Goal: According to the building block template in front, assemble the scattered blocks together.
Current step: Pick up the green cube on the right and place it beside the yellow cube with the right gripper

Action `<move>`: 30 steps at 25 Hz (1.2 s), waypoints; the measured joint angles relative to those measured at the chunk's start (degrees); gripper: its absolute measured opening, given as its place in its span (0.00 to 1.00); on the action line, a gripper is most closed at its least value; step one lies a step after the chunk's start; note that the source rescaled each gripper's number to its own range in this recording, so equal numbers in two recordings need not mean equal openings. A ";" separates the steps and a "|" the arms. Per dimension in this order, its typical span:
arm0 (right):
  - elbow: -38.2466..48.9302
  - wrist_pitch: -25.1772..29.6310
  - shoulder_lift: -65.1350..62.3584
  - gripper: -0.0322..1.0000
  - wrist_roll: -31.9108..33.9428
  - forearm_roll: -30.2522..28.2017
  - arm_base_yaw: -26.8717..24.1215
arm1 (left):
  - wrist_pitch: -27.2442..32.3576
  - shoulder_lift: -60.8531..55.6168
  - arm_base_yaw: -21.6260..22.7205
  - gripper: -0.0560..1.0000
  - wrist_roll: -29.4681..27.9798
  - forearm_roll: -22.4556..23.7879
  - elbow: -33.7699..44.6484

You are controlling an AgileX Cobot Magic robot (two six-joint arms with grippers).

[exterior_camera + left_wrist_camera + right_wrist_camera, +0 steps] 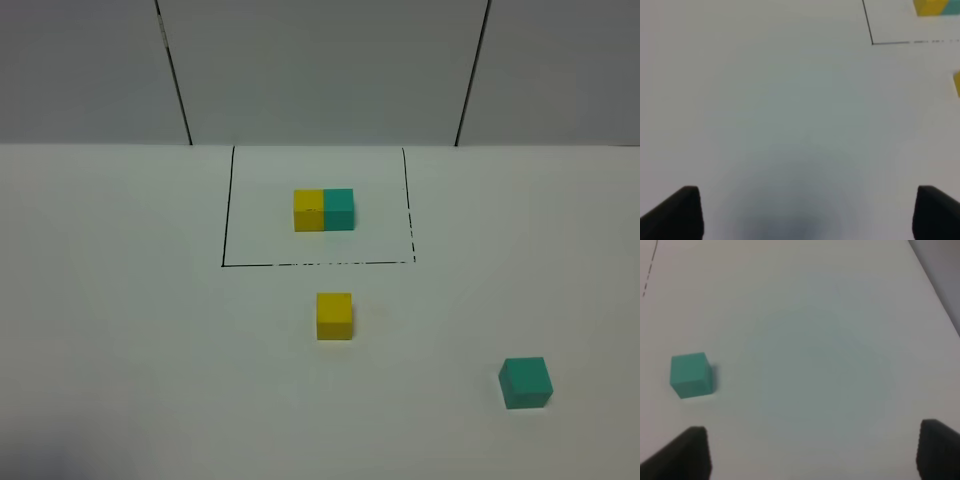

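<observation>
The template, a yellow and a teal-green cube joined, sits inside a thin black drawn rectangle at the back middle. A loose yellow cube stands just in front of the rectangle. A loose teal-green cube stands at the front right, also in the right wrist view. Neither gripper shows in the high view. My left gripper is open and empty over bare table, with the template and the yellow cube's edge far off. My right gripper is open and empty, apart from the teal-green cube.
The white table runs back to a grey panelled wall with dark seams. The table's right edge shows in the right wrist view.
</observation>
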 joint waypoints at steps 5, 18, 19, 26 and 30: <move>0.00 0.00 0.00 0.68 0.00 0.00 0.00 | -0.42 -8.53 -0.39 0.85 -0.38 -0.68 5.43; 0.00 0.00 0.00 0.68 0.00 0.00 0.00 | -3.55 -25.85 -0.39 0.85 3.69 -6.42 18.41; 0.00 0.00 0.00 0.68 0.00 0.00 0.00 | -3.55 -26.70 -0.39 0.84 3.70 -6.55 18.53; 0.00 0.00 0.00 0.68 0.00 0.00 0.00 | -2.97 -29.66 -0.39 0.82 3.75 -4.80 18.80; 0.00 0.00 0.00 0.68 0.00 0.00 0.00 | -2.90 -31.53 -0.39 0.80 3.17 -3.19 20.74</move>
